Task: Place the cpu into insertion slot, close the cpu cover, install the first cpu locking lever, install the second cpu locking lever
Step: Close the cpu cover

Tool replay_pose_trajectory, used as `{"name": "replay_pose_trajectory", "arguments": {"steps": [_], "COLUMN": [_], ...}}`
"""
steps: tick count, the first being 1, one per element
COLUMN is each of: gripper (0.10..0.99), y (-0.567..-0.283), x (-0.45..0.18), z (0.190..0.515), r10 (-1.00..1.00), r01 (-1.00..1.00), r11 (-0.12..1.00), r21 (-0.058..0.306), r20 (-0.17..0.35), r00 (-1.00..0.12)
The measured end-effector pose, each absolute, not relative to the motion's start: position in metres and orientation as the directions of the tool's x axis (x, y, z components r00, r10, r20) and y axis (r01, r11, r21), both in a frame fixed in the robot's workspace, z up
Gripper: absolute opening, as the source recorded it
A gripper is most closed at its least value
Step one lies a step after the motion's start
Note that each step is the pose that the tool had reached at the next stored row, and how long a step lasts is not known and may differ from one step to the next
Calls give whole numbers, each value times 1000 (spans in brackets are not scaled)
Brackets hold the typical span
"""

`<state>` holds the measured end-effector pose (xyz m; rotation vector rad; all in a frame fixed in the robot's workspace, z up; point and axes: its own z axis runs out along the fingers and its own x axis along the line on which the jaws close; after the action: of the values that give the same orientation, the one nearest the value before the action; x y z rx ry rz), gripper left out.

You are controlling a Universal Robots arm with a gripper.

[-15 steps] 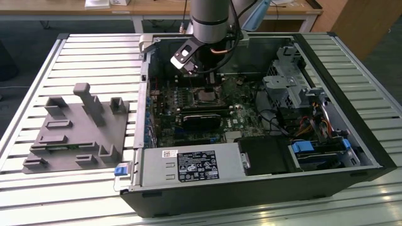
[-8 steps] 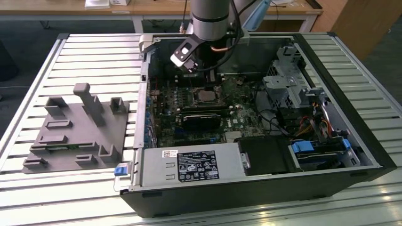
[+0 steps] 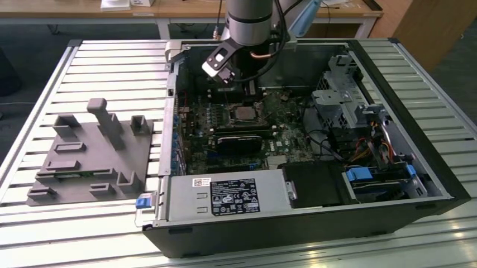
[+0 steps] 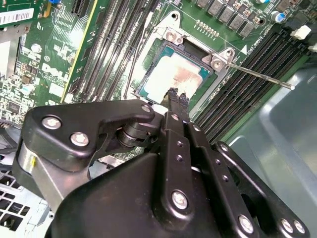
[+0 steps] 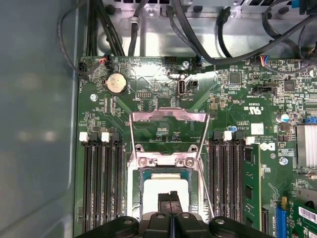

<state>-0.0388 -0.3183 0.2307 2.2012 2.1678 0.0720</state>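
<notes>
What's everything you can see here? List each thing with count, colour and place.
slatted table: one, silver-grey, under everything.
computer case: one, black, open on the table.
fixture block: one, grey, on the table at the exterior view's left of the case.
power supply box: one, silver with black label, at the case's near edge.
motherboard: one, green, inside the case.
black card: one, between the slot and the power supply box.
insertion slot: one, dark, mid-motherboard.
cpu: one, pale grey, seated in the slot.
cpu cover: one, metal frame, swung open.
locking lever: one clear, silver rod, jutting from the slot's corner.
coin battery: one, silver, on the motherboard.
arm: one, grey, reaching into the case.
gripper: one, black, shut, tips over the cpu.
</notes>
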Motion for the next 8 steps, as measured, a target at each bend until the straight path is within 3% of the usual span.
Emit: {"name": "replay_pose_trajectory", "arguments": {"steps": [8], "gripper": [106], "y": [-318], "x": [-39], "z": [237], "r10": [1000], "r01": [997], "r11": [-15], "r21": [69], "r20": [-3], "r00": [15]}}
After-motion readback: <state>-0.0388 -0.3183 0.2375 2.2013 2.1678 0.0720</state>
